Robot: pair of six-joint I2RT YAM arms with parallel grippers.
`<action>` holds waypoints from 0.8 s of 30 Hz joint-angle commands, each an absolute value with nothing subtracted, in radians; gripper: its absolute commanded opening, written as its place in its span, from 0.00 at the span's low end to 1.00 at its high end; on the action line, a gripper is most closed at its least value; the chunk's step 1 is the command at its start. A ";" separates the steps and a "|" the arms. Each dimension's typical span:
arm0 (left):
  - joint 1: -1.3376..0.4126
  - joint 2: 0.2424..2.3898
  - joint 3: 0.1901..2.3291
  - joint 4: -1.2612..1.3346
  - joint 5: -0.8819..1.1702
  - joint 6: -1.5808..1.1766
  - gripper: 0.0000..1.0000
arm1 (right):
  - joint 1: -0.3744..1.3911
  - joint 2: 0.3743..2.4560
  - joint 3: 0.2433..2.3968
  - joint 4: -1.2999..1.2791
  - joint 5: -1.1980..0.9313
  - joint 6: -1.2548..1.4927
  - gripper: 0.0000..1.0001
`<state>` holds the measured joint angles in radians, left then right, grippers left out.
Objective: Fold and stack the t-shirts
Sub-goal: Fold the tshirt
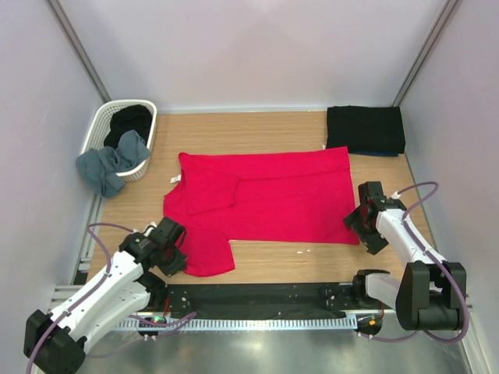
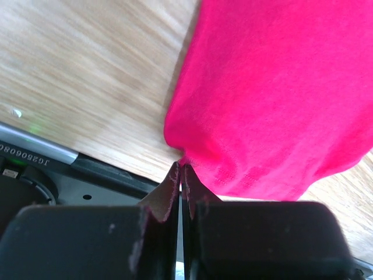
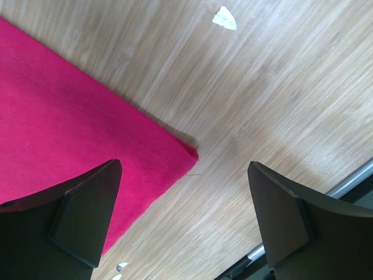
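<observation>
A bright crimson-red cotton t-shirt (image 1: 265, 199) lies spread flat across the middle of the light wooden table (image 1: 437, 226), its collar to the left and its hem to the right. One sleeve is folded in over the chest; the other sticks out toward the near left.

The left gripper (image 1: 168, 248) sits at that near-left sleeve. Its wrist view shows the two black fingers pressed together, with the edge of the red cloth (image 2: 274, 99) pinched at their tips (image 2: 180, 169).

The right gripper (image 1: 365, 218) hangs over the near right hem corner (image 3: 64, 128), fingers spread wide apart and gripping nothing (image 3: 183, 168).

A folded black t-shirt stack (image 1: 365, 129) rests at the far right. At the far left, a white plastic lattice basket (image 1: 100, 125) holds a crumpled black t-shirt (image 1: 129, 121), and a grey-blue t-shirt (image 1: 109, 164) drapes over its near rim onto the table.
</observation>
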<state>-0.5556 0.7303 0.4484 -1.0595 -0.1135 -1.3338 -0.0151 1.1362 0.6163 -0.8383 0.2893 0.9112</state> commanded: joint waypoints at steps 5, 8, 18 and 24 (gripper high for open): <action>-0.558 0.706 0.488 -1.019 -0.164 -1.290 0.00 | -0.029 1.086 0.549 -0.788 0.264 1.029 0.82; -0.558 0.710 0.520 -1.038 -0.196 -1.275 0.00 | -0.029 1.085 0.554 -0.793 0.275 1.034 0.72; -0.558 0.666 0.518 -1.029 -0.216 -1.269 0.00 | -0.028 1.098 0.581 -0.825 0.314 1.034 0.39; -0.558 0.654 0.522 -1.031 -0.212 -1.264 0.00 | -0.029 1.117 0.566 -0.813 0.342 1.008 0.36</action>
